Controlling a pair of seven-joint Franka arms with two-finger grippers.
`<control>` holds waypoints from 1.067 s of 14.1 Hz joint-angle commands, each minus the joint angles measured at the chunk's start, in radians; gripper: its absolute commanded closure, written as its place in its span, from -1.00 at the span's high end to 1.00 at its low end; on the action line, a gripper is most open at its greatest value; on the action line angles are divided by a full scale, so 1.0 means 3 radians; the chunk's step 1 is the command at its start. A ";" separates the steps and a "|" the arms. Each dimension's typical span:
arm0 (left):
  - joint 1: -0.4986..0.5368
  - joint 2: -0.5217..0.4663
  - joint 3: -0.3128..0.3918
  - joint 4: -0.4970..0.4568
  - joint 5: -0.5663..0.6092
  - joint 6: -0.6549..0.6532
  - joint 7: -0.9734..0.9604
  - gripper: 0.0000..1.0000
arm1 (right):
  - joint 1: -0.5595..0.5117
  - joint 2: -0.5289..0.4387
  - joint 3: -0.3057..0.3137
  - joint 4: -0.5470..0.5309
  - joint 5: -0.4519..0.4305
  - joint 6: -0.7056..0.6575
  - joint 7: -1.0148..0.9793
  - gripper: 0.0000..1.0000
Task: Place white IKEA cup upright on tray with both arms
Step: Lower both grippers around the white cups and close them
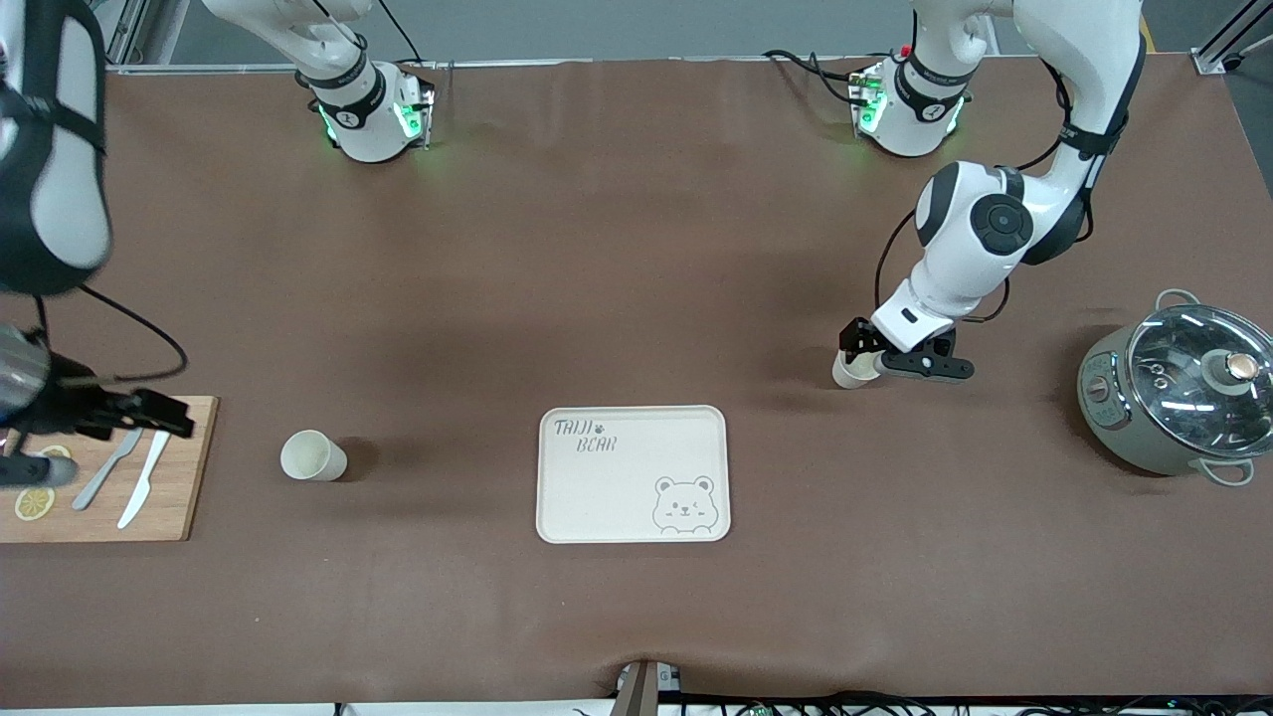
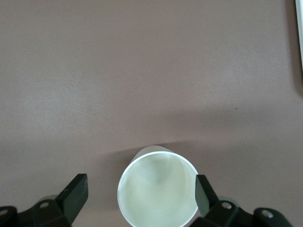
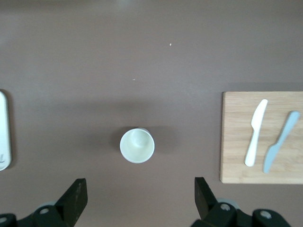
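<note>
Cups: two (image 1: 313, 456) (image 1: 851, 372); tray (image 1: 634, 475): one; knives: two (image 1: 145, 479) (image 1: 105, 469).

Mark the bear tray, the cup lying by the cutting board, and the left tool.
bear tray (image 1: 617, 477): front view, bare middle of its flat surface.
cup by the cutting board (image 1: 312, 456): front view, its open mouth.
left tool (image 2: 142, 194): left wrist view, midway between fingertips, open around another cup.

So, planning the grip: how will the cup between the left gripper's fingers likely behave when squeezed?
The cup looks thin-walled and smooth, so probably light and slippery. It seems upright with its mouth up, so a push near the rim may tip it. The left gripper stands open around it.
</note>
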 commanded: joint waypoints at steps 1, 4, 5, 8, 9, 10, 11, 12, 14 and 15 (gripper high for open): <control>0.0018 -0.0019 -0.0008 -0.0029 0.0000 0.0040 0.0007 1.00 | 0.0019 0.0307 -0.0003 0.0079 0.0049 0.0076 -0.0076 1.00; 0.0023 0.0027 -0.0003 -0.0039 0.0000 0.0040 0.0012 1.00 | 0.0013 0.0537 -0.0003 0.0074 0.0034 0.0092 -0.0143 1.00; 0.0023 0.0048 -0.0003 -0.0049 0.0000 0.0040 0.0012 1.00 | -0.0007 0.0609 -0.0003 0.0074 0.0029 0.0132 -0.0158 1.00; 0.0028 0.0053 -0.0003 -0.0075 0.0020 0.0046 0.0023 1.00 | -0.0038 0.0686 -0.0003 -0.0104 0.0023 0.0530 -0.0393 1.00; 0.0038 0.0058 -0.0003 -0.0080 0.0056 0.0046 0.0023 1.00 | -0.0038 0.0686 -0.0003 -0.0226 0.0023 0.0714 -0.0409 1.00; 0.0064 0.0068 -0.0003 -0.0080 0.0082 0.0051 0.0023 1.00 | -0.0033 0.0686 -0.0003 -0.0303 0.0018 0.0827 -0.0409 1.00; 0.0084 0.0084 -0.0003 -0.0080 0.0112 0.0056 0.0023 1.00 | -0.0038 0.0686 -0.0003 -0.0314 0.0018 0.0848 -0.0409 1.00; 0.0090 0.0109 -0.0003 -0.0085 0.0128 0.0086 0.0023 1.00 | -0.0043 0.0686 -0.0003 -0.0325 0.0018 0.0848 -0.0434 1.00; 0.0095 0.0160 -0.0003 -0.0095 0.0128 0.0168 0.0023 1.00 | -0.0073 0.0686 -0.0003 -0.0396 0.0018 0.0904 -0.0551 1.00; 0.0105 0.0171 -0.0003 -0.0095 0.0128 0.0188 0.0023 1.00 | -0.0104 0.0686 -0.0003 -0.0457 0.0023 0.0960 -0.0674 1.00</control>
